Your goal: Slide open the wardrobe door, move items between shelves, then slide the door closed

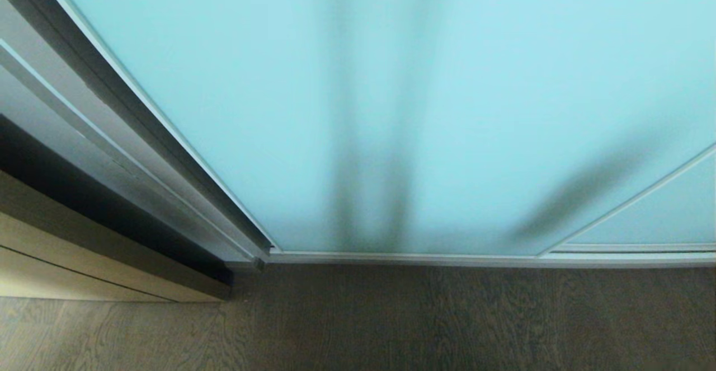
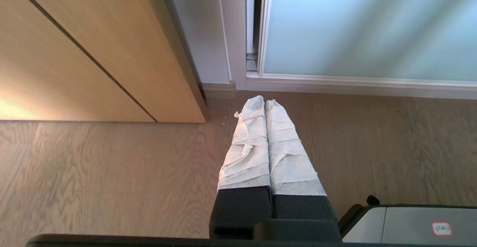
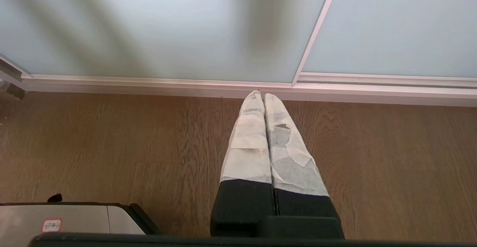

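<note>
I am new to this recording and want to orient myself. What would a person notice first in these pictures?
First comes the sliding wardrobe door, a wide pane of frosted aqua glass filling most of the head view, closed, with soft dark shadows across it. Below it runs the brown wood-grain floor, and at the left stands a tan wooden door. In the wrist views the left gripper and right gripper, wrapped in white, point down over the floor, both shut and empty.

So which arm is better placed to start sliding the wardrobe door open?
Probably the left. The left pincer points at the sliding wardrobe door beside its frame edge; the right pincer points near the panel's right edge. Both are shut and empty.
</note>
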You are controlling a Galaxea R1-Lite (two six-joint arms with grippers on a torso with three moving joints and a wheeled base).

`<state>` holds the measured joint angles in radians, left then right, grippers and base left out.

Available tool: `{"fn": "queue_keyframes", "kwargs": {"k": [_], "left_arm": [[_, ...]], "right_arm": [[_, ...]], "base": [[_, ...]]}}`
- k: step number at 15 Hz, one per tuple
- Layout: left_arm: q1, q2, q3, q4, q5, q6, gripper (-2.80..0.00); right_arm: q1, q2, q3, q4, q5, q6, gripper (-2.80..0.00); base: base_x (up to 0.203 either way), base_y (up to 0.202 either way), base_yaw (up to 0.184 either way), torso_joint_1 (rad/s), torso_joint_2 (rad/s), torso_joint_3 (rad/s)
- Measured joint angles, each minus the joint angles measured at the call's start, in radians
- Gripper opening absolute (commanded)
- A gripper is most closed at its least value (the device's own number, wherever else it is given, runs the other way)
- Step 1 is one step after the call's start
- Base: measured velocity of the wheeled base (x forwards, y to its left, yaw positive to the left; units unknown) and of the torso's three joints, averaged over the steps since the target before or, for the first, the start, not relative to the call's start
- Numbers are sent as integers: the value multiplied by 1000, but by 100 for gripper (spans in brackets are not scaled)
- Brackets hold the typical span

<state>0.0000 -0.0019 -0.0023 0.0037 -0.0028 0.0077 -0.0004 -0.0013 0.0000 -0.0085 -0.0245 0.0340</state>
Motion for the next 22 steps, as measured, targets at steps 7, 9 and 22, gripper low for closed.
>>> {"fn": "queue_keyframes", "kwargs": {"k": [7, 9, 22], "left_arm": [[0, 0, 2, 3, 0, 0, -280], [0, 0, 2, 3, 0, 0, -280], [0, 0, 2, 4, 0, 0, -280]], "right_arm": [[0, 0, 0, 0, 0, 0, -280], [0, 0, 0, 0, 0, 0, -280], [0, 0, 0, 0, 0, 0, -280]], "base": [[0, 0, 0, 0, 0, 0], [0, 0, 0, 0, 0, 0], [0, 0, 0, 0, 0, 0]]}}
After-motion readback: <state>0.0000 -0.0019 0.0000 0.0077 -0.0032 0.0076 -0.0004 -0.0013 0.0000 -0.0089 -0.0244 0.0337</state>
